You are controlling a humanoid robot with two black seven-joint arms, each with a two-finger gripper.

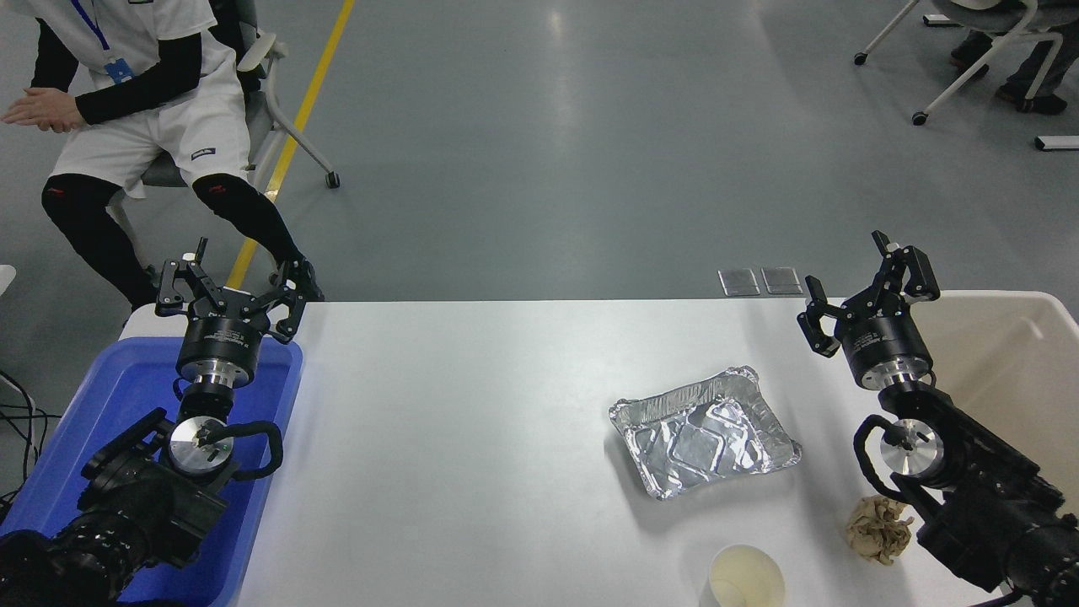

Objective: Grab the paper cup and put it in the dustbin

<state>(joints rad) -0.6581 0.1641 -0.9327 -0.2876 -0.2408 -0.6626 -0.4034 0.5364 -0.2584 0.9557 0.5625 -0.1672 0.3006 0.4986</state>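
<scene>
Paper cup (747,577), bottom centre: lower rim cut off by the frame edge. Dustbin (1024,354), far right: cropped by the right edge, its near wall hidden behind the right arm. Blue tub (101,405), lower left: partly covered by the left arm.

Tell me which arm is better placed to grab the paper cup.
Right: the right end effector is on the side of the paper cup and dustbin; the left end effector hangs over the blue tub.

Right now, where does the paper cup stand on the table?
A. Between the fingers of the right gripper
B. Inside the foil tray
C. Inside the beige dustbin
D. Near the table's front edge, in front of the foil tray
D: the paper cup stands upright and alone at the near edge, with the foil tray behind it and the right gripper open and empty far from it.
</scene>
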